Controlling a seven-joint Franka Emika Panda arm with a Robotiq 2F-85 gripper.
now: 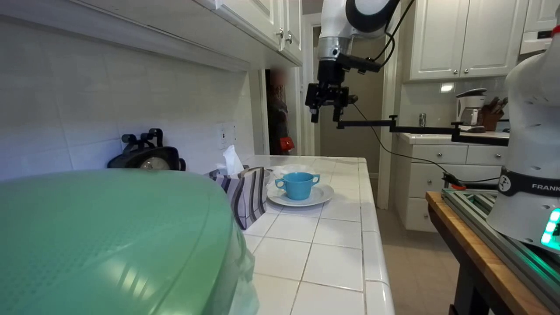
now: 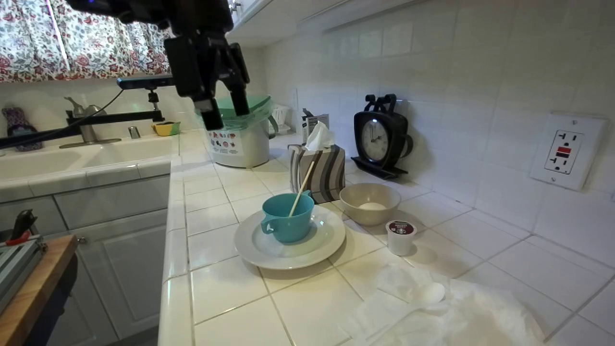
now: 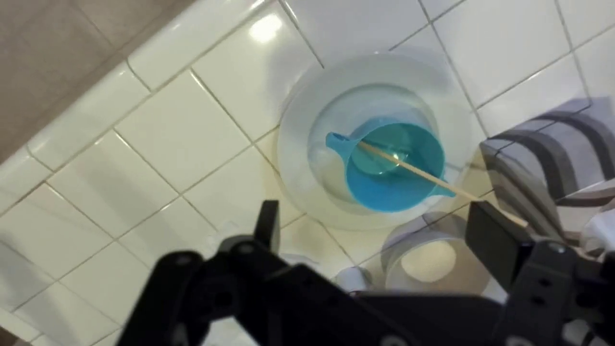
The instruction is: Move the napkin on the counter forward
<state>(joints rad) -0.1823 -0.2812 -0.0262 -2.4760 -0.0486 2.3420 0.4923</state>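
The napkin shows as a crumpled white sheet with a white spoon on it. It lies on the white tiled counter near the back wall, in both exterior views. In the wrist view the napkin is at the bottom edge, mostly hidden by the gripper. My gripper is high above the counter, apart from everything. It also shows in an exterior view. In the wrist view the gripper has its fingers wide apart with nothing between them.
A blue cup with a stick stands on a white plate beside a striped tissue box. A bowl, a small pod and the napkin are close by. A black clock and a green-lidded bin stand farther along.
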